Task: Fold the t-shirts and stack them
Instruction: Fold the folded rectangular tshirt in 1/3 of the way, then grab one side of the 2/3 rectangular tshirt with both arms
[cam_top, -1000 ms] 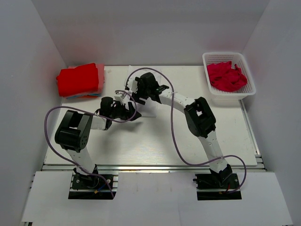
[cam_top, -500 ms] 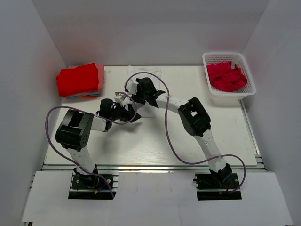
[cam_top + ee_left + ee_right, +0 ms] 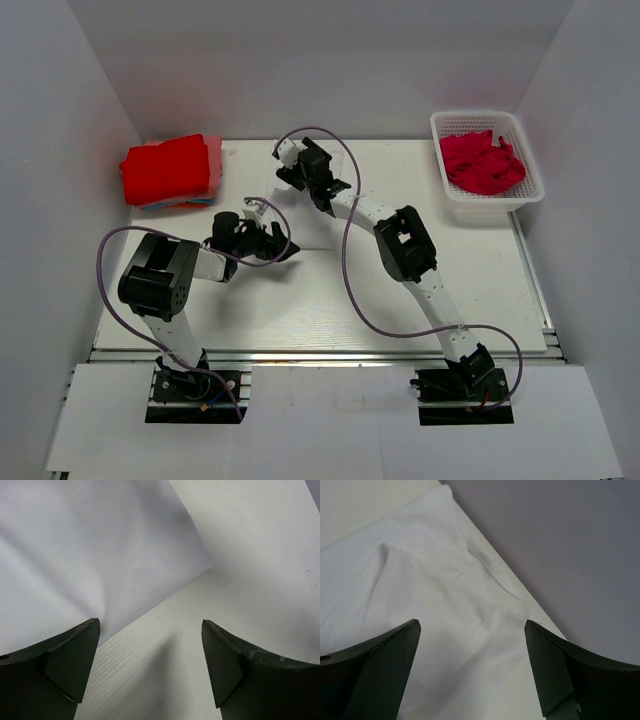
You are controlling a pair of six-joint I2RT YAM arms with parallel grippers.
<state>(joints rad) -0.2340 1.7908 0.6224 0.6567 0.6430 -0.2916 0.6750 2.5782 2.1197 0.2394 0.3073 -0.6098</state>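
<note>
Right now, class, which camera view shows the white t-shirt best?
Right wrist: the white t-shirt fills it, creases and far edge clear. Left wrist shows only a smooth corner; from the top it nearly vanishes against the pale table.

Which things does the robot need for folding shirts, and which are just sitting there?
For the job:
- white t-shirt, spread on the table
- folded red stack
- crumpled red shirts in the white basket
- left gripper and right gripper, both open

Just there:
- table
- grey walls
</note>
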